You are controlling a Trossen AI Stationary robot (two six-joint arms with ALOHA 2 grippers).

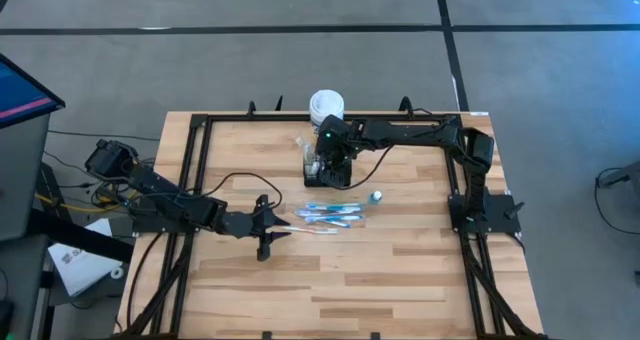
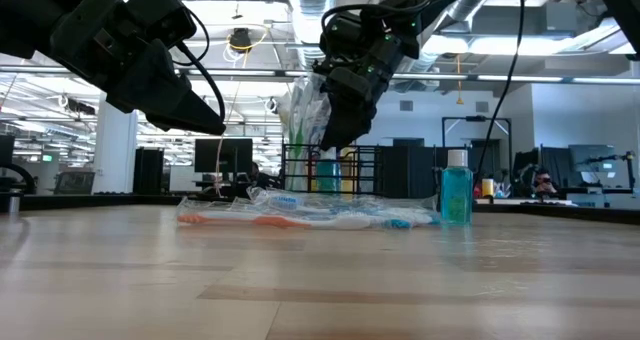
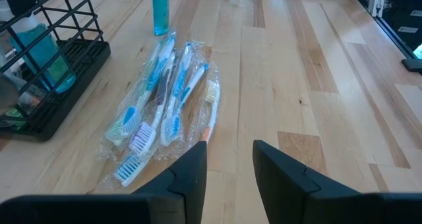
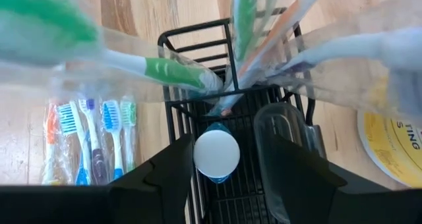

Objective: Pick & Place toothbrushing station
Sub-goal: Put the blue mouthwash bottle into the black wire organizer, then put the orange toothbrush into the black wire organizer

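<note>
Light wooden planks make up the counter (image 1: 400, 270), which sits inside a black frame on a grey floor. Toward the far side of the counter stands the toothbrushing station (image 1: 329, 170), a low black wire-mesh caddy, just beside a yellow canister (image 1: 326, 105) with a white lid. Inside the caddy I can see a blue bottle with a white cap (image 4: 216, 153), a clear empty container (image 4: 280, 128), and several wrapped toothbrushes (image 4: 175, 72) standing up and leaning outward.

The right end effector (image 1: 328, 150) hangs directly above the caddy, and its two dark fingers (image 4: 173, 174) are spread apart on both sides of the white cap, grasping nothing (the bottle stands free between them).

In front of the caddy, a loose pile of wrapped toothbrushes (image 1: 328, 216) lies flat on the wood. A small blue bottle (image 1: 375, 196) stands upright near the pile, on the side of the right arm.

The left end effector (image 1: 278, 230) hovers low over the counter, just beside the end of this pile. Its fingers (image 3: 191, 174) are parted with a gap between them, and they hold nothing.
</note>
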